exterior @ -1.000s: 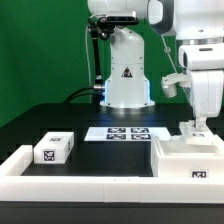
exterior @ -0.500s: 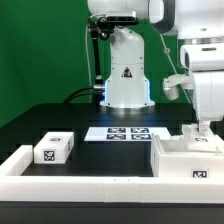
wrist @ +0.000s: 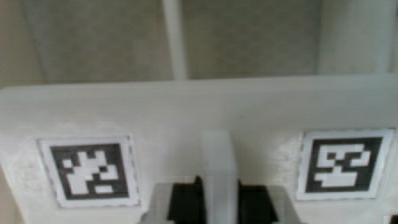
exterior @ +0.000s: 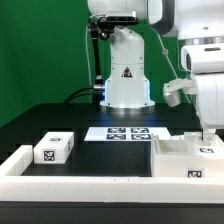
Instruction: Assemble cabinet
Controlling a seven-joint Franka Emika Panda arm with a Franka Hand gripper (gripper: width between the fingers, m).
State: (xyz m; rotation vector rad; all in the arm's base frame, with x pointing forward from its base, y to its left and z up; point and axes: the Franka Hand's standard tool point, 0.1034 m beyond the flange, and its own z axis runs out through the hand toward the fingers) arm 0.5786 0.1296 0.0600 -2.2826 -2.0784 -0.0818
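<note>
Logged cabinet resting on dark worktop, off the marker board toward the exterior view's right and nearer the camera, just beside the board's near corner. Found end effector pointing straight down over the cabinet's far part, also on the exterior view's right of the marker board. Read it as narrow in the wrist view: two dark fingers set tight against either side of a thin upright white ridge on a piece separate from the cabinet, no gap seen. Counted two square black-and-white tags on the flat face past the fingers, one either side of that ridge. Noted small white drawer block, tag on top, lying loose toward the exterior view's left of the marker board, well apart from cabinet. Noted low white border rail on the camera side of the marker board. Saw white arm base upright behind the marker board.
</note>
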